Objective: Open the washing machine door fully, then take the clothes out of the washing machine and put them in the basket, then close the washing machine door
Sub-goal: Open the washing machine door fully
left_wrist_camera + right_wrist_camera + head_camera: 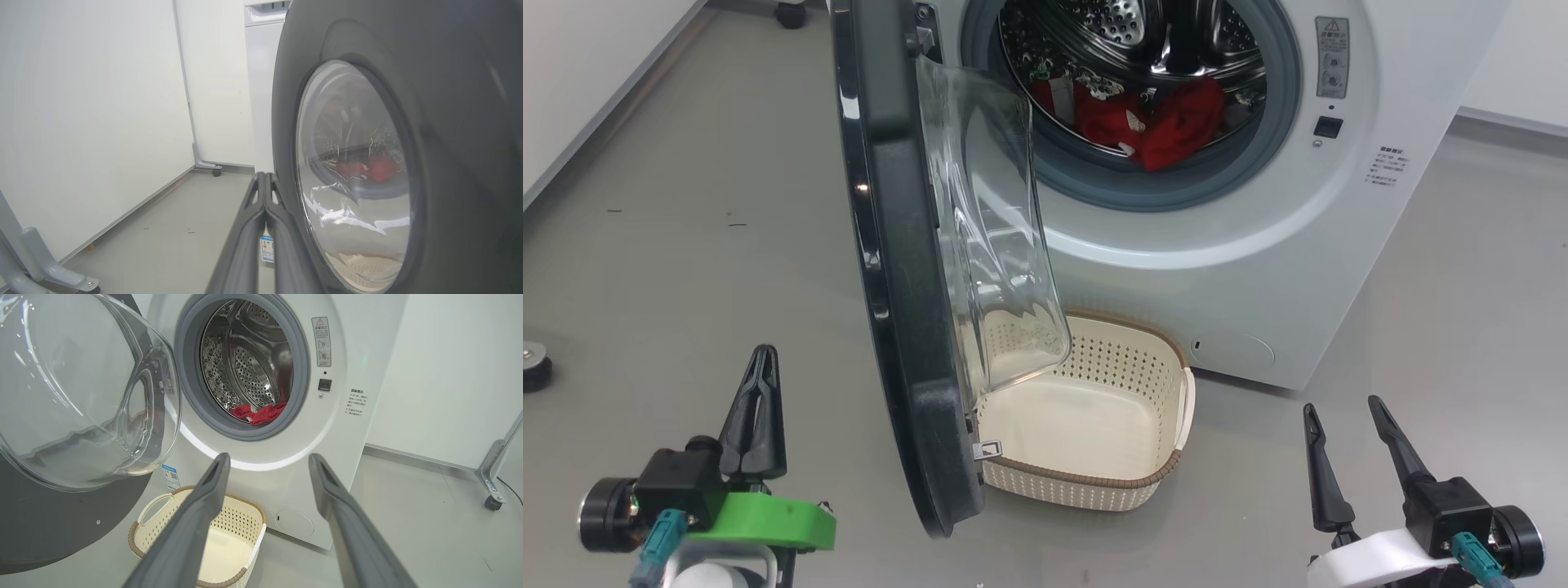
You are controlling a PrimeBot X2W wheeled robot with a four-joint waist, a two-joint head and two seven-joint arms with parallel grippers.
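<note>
**Door open, red laundry in the drum**

Look at the middle of the head view: the washing machine door (pixel 907 269) stands swung out, nearly edge-on to us, with its clear glass bowl (pixel 988 229) bulging to the right. Behind it, across the upper right, is the washing machine (pixel 1258 269) with its mouth wide open. Inside the steel drum (pixel 1127 33), the clothes (pixel 1168 122) lie in a bright red heap at the bottom, just behind the grey rubber ring (pixel 1094 184).

Down on the floor at lower centre is the basket (pixel 1086 482), right in front of the machine. The bottom of the door overlaps its left end in the picture; whether they touch, I cannot tell. What shows of its cream bottom is plain plastic, and the red stuff is all up in the drum.

At the lower left, the left gripper (pixel 764 353) has its fingers clenched tight together on nothing. It is out beside the door's black outer face. In the left wrist view the red heap shows through the glass.

At the lower right, the right gripper (pixel 1341 406) has its fingers spread apart and is holding nothing. It is well apart from the basket. In the right wrist view it points towards the machine's front.
</note>
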